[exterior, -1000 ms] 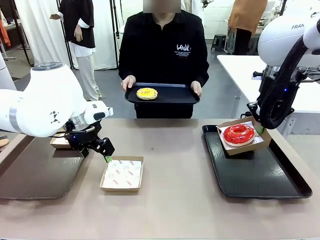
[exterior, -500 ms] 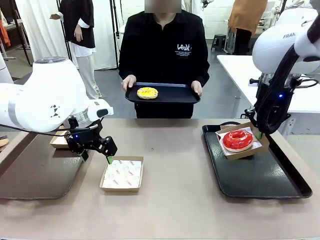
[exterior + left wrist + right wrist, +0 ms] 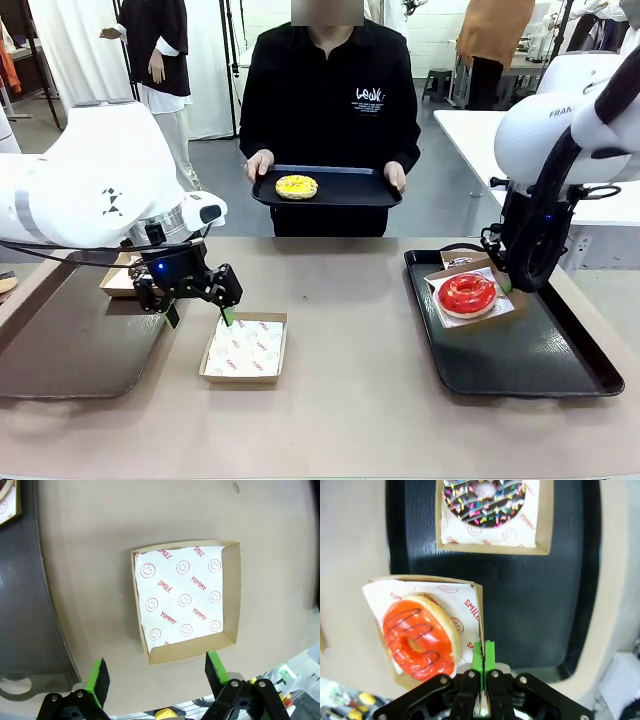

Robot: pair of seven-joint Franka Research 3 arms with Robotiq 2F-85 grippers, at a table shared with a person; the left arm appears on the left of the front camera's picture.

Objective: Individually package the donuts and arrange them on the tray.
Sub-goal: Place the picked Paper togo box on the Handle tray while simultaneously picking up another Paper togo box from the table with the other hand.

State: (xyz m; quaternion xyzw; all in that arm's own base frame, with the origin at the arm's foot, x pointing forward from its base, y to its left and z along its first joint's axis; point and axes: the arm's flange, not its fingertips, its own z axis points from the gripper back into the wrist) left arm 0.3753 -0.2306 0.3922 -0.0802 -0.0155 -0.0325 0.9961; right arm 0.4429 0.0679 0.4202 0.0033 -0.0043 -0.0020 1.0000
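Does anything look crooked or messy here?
The box holding the red donut hangs tilted over the black tray, pinched at one wall by the right claw. Its paper liner pokes past a corner. Nothing spilled.

Paper liner [image 3: 185, 600] in the lined box [image 3: 190, 652], on the surface's left half twd the near edge: red print "SMILE" & "YUMMY", repeated diagonally betw. smiley faces. Same print on the liner of the donut box [image 3: 420, 578], on the black tray [image 3: 545, 605] by the surface's right edge: "SMIL…" readable next to the red donut [image 3: 420, 635], rest cut off or covered. Person's black top [image 3: 330, 110]: white chest logo, reads approx. "Leak"; small lines under it illegible. Right arm [image 3: 540, 135], white shell: grey letters "FRA", rest hidden.
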